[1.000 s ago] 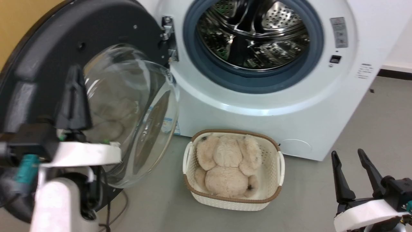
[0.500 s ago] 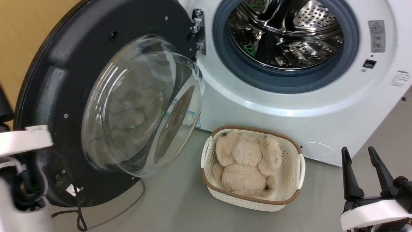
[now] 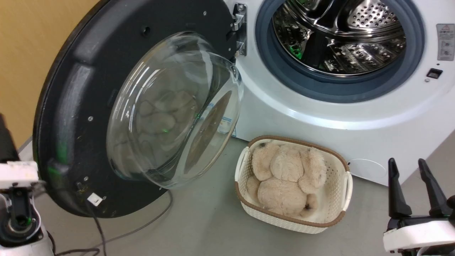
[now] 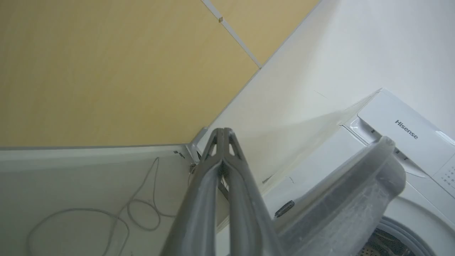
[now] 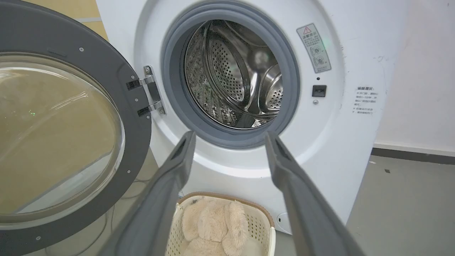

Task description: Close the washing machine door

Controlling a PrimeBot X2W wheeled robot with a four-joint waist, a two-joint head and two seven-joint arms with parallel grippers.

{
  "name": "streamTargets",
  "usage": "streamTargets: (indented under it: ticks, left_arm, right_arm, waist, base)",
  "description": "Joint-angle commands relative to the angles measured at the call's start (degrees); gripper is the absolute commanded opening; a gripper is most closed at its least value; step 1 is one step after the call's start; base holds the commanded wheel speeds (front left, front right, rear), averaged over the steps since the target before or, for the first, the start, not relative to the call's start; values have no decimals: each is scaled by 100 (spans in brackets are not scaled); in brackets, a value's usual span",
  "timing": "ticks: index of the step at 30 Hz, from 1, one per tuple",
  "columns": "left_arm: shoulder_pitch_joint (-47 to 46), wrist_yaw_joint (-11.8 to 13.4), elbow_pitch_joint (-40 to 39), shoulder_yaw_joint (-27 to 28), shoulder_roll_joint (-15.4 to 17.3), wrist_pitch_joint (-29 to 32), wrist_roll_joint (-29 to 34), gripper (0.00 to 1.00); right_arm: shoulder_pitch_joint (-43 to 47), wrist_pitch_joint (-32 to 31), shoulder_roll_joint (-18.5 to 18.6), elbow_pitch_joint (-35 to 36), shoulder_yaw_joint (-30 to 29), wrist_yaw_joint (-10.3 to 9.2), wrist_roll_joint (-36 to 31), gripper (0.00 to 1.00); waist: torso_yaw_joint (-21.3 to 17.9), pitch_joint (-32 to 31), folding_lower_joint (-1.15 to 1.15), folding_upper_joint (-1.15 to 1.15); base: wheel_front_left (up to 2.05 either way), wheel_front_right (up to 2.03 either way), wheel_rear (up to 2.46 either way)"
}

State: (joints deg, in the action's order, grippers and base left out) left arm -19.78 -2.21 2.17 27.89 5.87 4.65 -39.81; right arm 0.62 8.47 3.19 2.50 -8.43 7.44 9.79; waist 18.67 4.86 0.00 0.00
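Head view: the washing machine door (image 3: 71,89) stands wide open, hinged at the left edge of the washing machine (image 3: 320,121) opening. Push with the left gripper (image 4: 223,142), fingers together, near the door's outer rim. The right gripper (image 3: 406,164), fingers apart, sits well apart from the door.
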Motion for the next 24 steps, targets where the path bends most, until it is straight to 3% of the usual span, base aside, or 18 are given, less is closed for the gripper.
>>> streamTargets:
  ticks: [1,8,13,21,24]
  left_arm:
    - [73,-36,123,102,-32,186,-303,0]
    - [189,-183,757,357,-114,977,-1348,0]
    - [367,-288,924,239,-171,1555,-1811,0]
    - [956,-350,121,-248,-289,2536,-2989,0]
    - [1286,-369,-296,-713,-295,2793,-3198,0]
  right_arm:
    - [-79,65,-19,47,-44,3,92,100]
    - [-71,148,-20,87,-155,3,158,100]
    - [-64,208,-22,126,-251,3,222,100]
    - [-84,316,-24,169,-382,4,327,100]
    - [-109,352,-25,181,-395,4,354,100]
  waist:
    - [46,16,0,0]
    - [211,74,0,0]
    - [329,106,0,0]
    - [550,200,0,0]
    - [609,238,0,0]
  base:
    - [0,0,0]
    - [0,0,0]
    - [0,0,0]
    - [0,0,0]
    - [0,0,0]
